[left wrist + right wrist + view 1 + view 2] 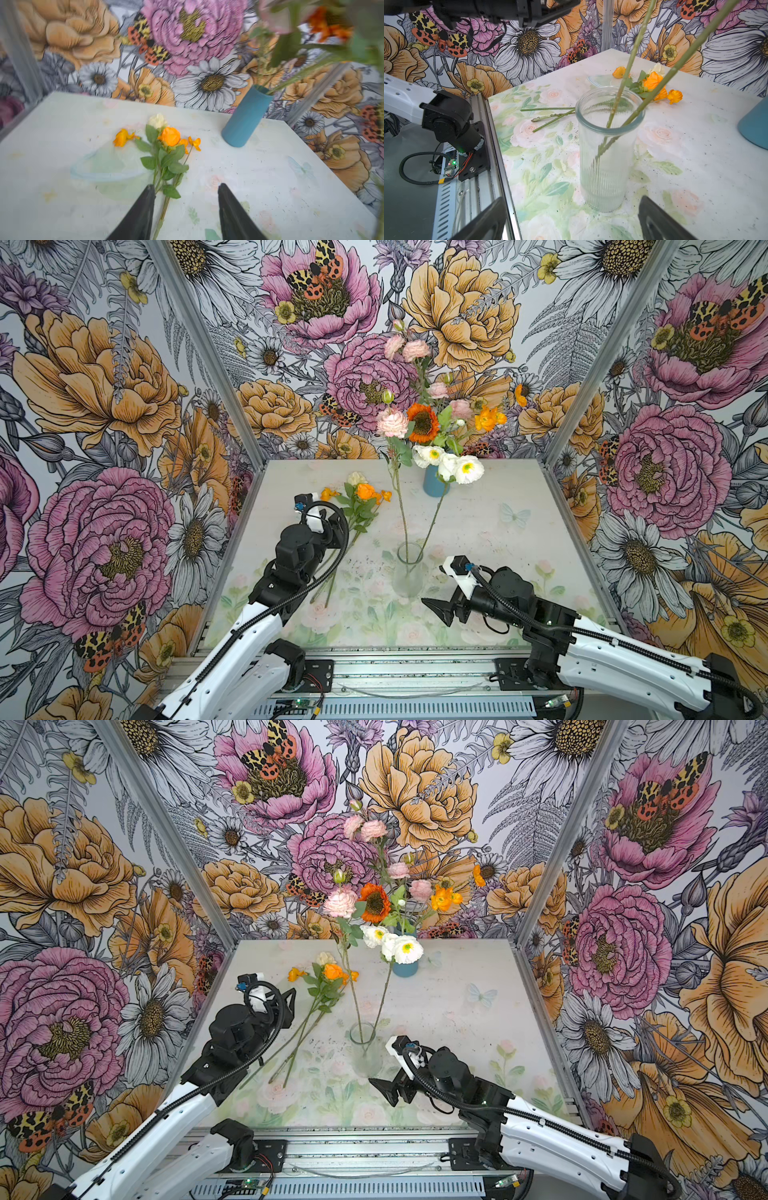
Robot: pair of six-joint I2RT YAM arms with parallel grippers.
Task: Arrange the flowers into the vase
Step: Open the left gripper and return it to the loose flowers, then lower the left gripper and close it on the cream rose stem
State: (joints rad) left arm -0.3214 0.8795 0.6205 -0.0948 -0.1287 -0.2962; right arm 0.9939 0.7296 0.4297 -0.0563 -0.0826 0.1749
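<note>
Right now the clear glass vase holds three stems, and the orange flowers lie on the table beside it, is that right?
Not quite: the clear glass vase holds two stems, not three, as the right wrist view shows. The orange flowers do lie on the table beside it.

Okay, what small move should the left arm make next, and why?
Probably lower the left end effector onto the stems of the orange and cream flowers lying on the table. Its jaws stand open and empty above them, the stems run close by one finger, and the glass vase holds only two flowers so far.
</note>
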